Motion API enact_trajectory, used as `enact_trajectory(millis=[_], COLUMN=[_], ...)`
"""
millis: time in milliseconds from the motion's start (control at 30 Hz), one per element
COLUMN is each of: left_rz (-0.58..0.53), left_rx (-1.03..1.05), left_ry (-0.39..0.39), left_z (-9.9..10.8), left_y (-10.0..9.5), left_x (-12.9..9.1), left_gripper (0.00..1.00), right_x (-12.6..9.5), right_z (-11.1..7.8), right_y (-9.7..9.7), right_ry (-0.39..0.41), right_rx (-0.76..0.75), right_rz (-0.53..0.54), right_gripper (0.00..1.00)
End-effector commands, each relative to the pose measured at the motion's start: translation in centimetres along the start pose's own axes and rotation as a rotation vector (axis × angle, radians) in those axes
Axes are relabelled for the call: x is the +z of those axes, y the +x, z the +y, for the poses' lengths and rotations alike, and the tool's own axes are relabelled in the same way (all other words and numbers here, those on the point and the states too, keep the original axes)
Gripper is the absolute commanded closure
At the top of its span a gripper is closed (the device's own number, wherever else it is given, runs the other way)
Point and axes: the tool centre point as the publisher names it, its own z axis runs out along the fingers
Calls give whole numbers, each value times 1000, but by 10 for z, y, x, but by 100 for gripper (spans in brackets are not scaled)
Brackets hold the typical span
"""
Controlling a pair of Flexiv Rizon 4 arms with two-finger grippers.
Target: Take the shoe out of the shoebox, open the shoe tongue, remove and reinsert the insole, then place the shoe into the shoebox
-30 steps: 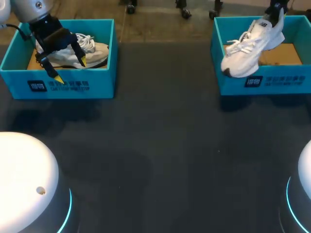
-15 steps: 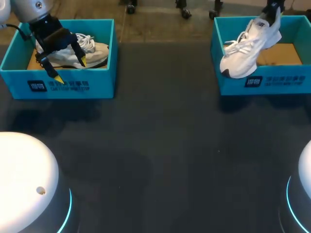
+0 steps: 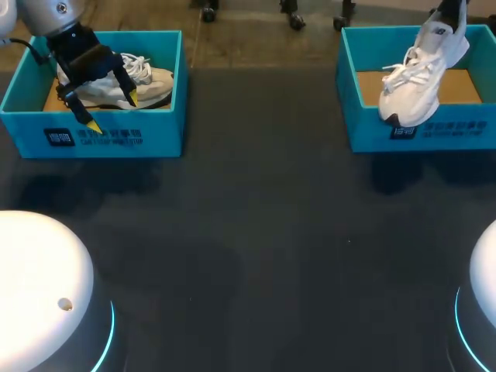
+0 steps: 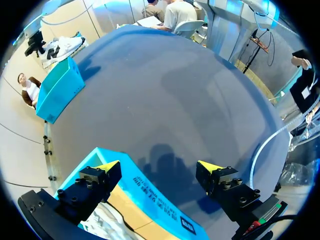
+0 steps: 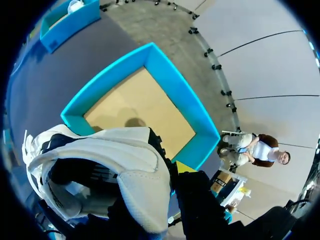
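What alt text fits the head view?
The right gripper holds a white shoe by its heel, toe hanging down above the right box. The left gripper hangs open over the front wall of the left box, which holds a second shoe. Both boxes are teal.

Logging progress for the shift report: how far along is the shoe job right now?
Done: the white shoe is up out of the right shoebox. In hand: the right claw holds it by the heel, toe down. Left: tongue, insole, return to the box. The left claw hangs open at the left shoebox; the second shoe lies inside.
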Motion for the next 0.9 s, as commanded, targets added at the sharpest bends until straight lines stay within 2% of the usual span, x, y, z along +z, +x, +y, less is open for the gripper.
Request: enact_trajectory(millis=[33, 167, 300, 333, 367, 433, 467, 533, 633, 700, 900], left_rz=[3, 3, 3, 3, 3, 3, 3, 3, 3, 3, 3], left_rx=[1, 1, 1, 1, 1, 1, 1, 1, 1, 1, 1], left_ry=[-1, -1, -1, -1, -1, -1, -1, -1, -1, -1, -1], left_z=[1, 1, 1, 1, 1, 1, 1, 1, 1, 1, 1], left_y=[-1, -1, -1, -1, -1, -1, -1, -1, -1, -1, -1], left_x=[0, 0, 0, 0, 0, 0, 0, 0, 0, 0, 0], left_gripper=[0, 0, 0, 0, 0, 0, 0, 0, 0, 0, 0], right_x=[-10, -14, -14, -12, -11, -10, -10, -11, -14, -16, -8], right_z=[-3, -5, -10, -14, -16, -21, -24, -28, -34, -36, -42], right_y=[-1, -5, -17, -22, -24, -29, -31, -33, -35, -34, -23], right_ry=[-5, -5, 22, 64, 63, 120, 110, 172, 193, 168, 230], right_rx=[-27, -47, -5, 48, 69, 154, 184, 259, 383, 451, 693], right_rz=[4, 12, 31, 33, 42, 32, 51, 26, 2, 23, 5], right_gripper=[100, 100, 100, 100, 100, 100, 100, 100, 100, 100, 100])
